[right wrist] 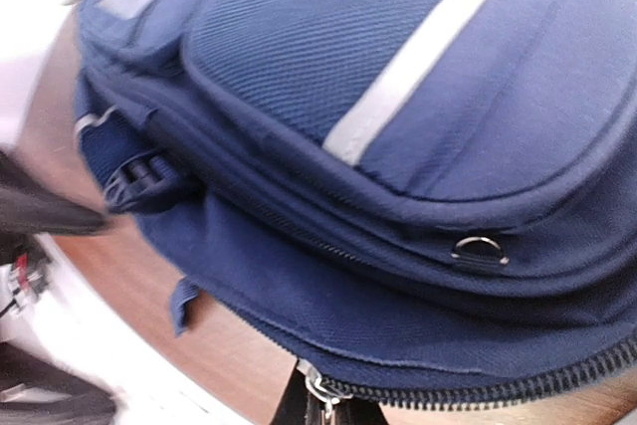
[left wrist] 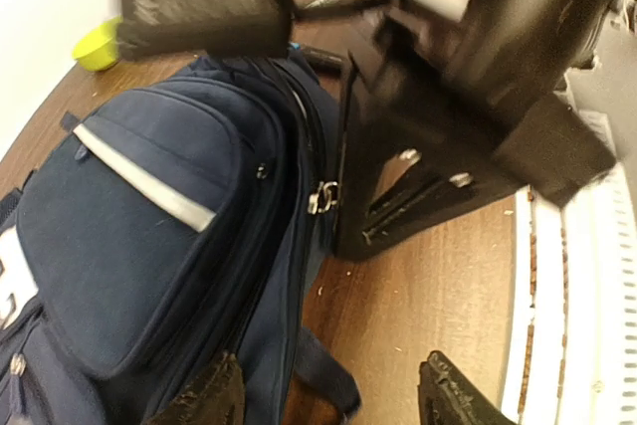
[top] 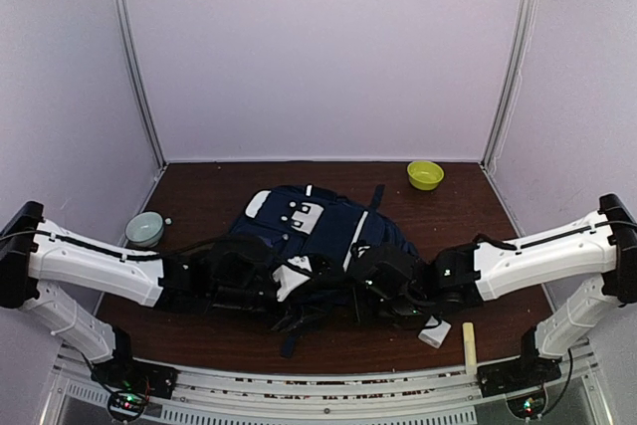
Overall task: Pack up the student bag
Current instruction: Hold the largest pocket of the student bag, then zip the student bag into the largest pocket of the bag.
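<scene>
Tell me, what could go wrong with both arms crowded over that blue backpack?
1. The right gripper seems pinched on a zipper pull; tugging could drag the whole student bag instead of opening it.
2. The open left gripper hangs close to the right arm; they might collide or snag a strap.

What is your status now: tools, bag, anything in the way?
Left tool open beside bag. Right tool shut on zip pull. Bag flat, mid-table. White box, yellow stick lie apart, near right.
</scene>
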You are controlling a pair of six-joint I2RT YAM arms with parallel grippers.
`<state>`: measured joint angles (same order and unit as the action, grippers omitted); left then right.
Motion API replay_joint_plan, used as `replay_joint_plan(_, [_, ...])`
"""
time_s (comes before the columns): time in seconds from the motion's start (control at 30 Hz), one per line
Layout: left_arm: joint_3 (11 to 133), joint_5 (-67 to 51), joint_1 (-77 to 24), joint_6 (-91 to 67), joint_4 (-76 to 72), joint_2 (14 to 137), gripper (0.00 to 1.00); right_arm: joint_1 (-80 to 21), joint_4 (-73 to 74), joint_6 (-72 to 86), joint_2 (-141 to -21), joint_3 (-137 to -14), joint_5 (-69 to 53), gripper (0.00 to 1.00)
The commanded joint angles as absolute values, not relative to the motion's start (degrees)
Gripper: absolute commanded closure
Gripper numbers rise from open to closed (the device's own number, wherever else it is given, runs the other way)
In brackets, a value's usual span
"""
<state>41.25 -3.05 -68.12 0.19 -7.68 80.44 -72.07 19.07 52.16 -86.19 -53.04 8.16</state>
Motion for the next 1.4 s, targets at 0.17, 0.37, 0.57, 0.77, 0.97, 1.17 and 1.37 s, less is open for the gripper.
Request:
replay_joint_plan(0.17, [45.98, -1.37, -68.29, 12.38, -12.42, 88.75, 0.43, -71.21, 3.02, 46.85, -79.25, -47.8, -2.69, 1.0])
replay_joint_plan(0.37, [49.02, 1.72, -68.29, 13.24, -11.02, 90.35, 0.6, -70.76, 0.85, 45.46, -77.31, -45.16, -5.18, 1.0])
replay_joint_plan(0.57, [48.65, 6.31, -68.29, 13.2, -10.26, 90.04, 0.73, -69.85, 1.2, 45.01, -74.49, -43.81, -5.49, 1.0])
replay_joint_plan(0.77, [48.83, 6.91, -68.29, 13.88, -7.67, 89.96, 1.0, -67.63, 1.72, 45.52, -73.07, -41.97, -5.71, 1.0])
replay_joint_plan(0.97, [48.05, 8.22, -68.29, 13.57, -5.97, 88.31, 1.0, -65.36, 1.21, 46.1, -71.29, -39.99, -6.59, 1.0])
replay_joint_plan(1.17, [44.04, 9.78, -68.29, 13.1, -6.05, 84.17, 1.0, -62.81, 2.18, 45.55, -69.01, -38.31, -7.53, 1.0])
replay_joint_plan(1.37, [42.35, 9.91, -68.29, 13.27, -4.24, 81.79, 1.0, -60.7, 3.54, 44.95, -67.78, -37.27, -8.34, 1.0])
